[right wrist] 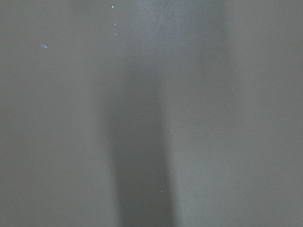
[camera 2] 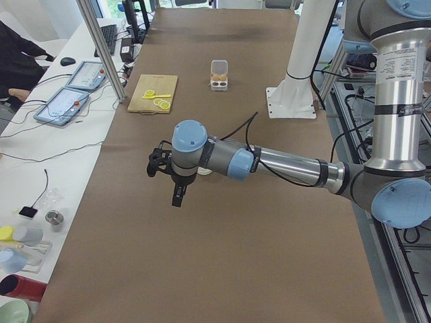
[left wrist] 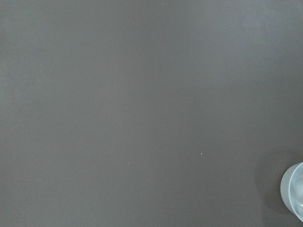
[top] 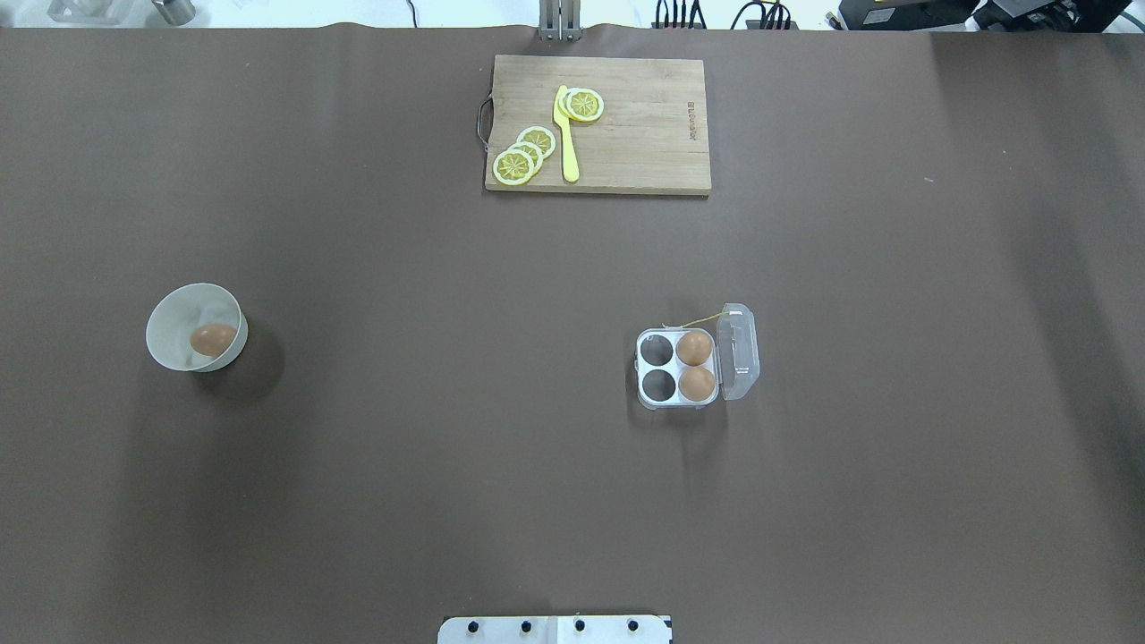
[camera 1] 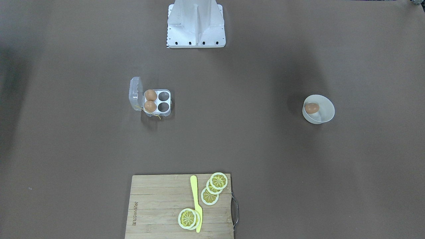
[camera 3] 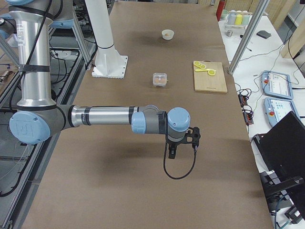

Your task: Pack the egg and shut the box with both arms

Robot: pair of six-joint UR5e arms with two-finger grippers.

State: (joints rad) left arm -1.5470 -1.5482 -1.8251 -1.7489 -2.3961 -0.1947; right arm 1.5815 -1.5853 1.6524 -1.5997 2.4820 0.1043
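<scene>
One egg (top: 213, 339) lies in a white round bowl (top: 179, 309) on the table's left side. The clear box (top: 677, 367) stands right of centre with its lid (top: 739, 351) open. Two eggs (top: 695, 348) fill the two cells next to the lid, and the other two cells are empty. My left gripper (camera 2: 176, 198) shows only in the exterior left view, hanging above bare table; I cannot tell if it is open. My right gripper (camera 3: 171, 152) shows only in the exterior right view, also above bare table; I cannot tell its state.
A wooden cutting board (top: 644, 134) with lemon slices (top: 523, 154) and a yellow knife (top: 566, 134) lies at the far middle edge. The white stand (camera 1: 196, 25) is at the robot's side. The left wrist view catches the bowl's rim (left wrist: 293, 189).
</scene>
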